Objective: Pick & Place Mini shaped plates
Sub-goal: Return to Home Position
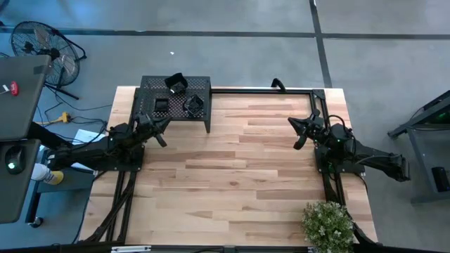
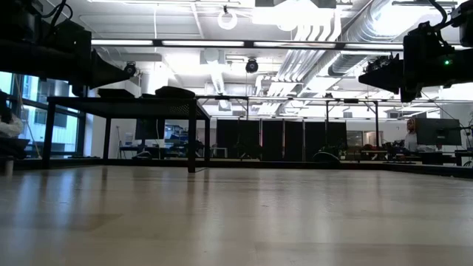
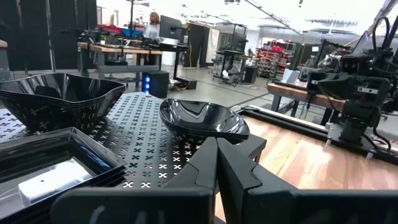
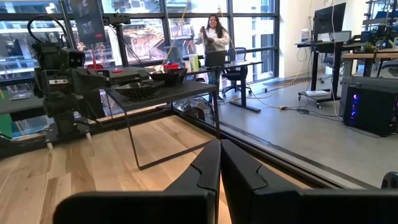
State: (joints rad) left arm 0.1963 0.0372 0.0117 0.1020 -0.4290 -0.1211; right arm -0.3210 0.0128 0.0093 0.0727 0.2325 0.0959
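Left gripper (image 1: 159,132) beside the rack (image 1: 202,86) & right gripper (image 1: 297,133) across the table (image 1: 239,176), jaws pressed together w/ nothing held, hang clear of mini shaped plates (image 3: 203,117), stacked by shape atop rack, sorting prob. done.

The table (image 1: 239,176) top is light wood in jointed strips, smooth, with a satin sheen that softly mirrors the room in the low view. The rack (image 3: 149,134) at its far left corner is black sheet metal, matt, punched with cross-shaped holes. The plates (image 3: 202,118) on the rack are black and high-gloss, carrying sharp reflections. The left gripper (image 3: 216,149) and right gripper (image 4: 220,149) have dark, matt, smooth-faced fingers, plastic by appearance. The floor (image 1: 211,56) is grey, smooth and dull.
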